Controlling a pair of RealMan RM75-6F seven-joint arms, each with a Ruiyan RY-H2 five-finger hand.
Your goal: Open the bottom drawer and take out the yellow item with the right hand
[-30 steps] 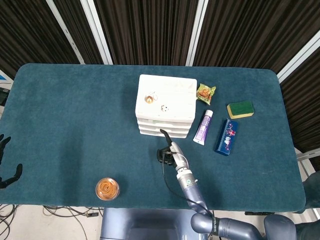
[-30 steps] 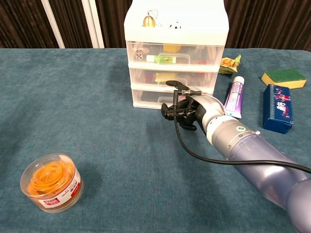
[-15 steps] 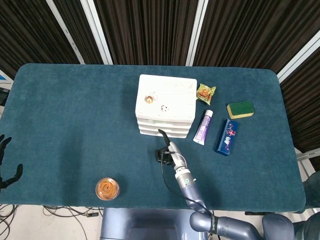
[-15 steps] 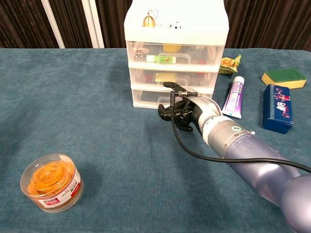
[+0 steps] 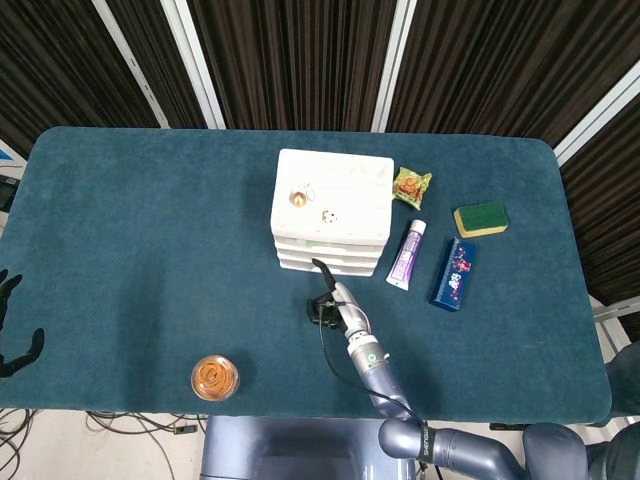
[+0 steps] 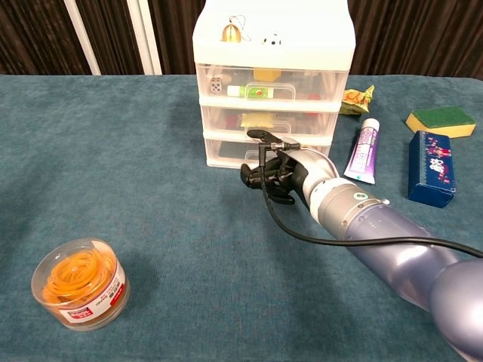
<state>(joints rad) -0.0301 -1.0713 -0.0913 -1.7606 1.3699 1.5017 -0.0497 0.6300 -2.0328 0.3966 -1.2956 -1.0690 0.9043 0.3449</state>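
A white three-drawer unit (image 6: 273, 45) (image 5: 332, 200) stands at mid-table with all its drawers pushed in. Its bottom drawer (image 6: 225, 153) is see-through; my right hand (image 6: 281, 170) (image 5: 331, 297) hovers just in front of it and hides most of what is inside. That hand's fingers are curled in with nothing in them, and one finger (image 6: 263, 136) sticks out toward the drawer fronts. Yellow things show in the two upper drawers. My left hand (image 5: 12, 330) sits at the far left edge off the table, fingers apart, holding nothing.
A tub of orange rubber bands (image 6: 79, 292) (image 5: 215, 377) stands near the front left. Right of the drawers lie a purple tube (image 6: 363, 151), a blue box (image 6: 431, 168), a green-yellow sponge (image 6: 441, 119) and a snack packet (image 6: 356, 98).
My right hand has slid a little to the left and closer to the drawer fronts. The drawers and the left hand have not moved.
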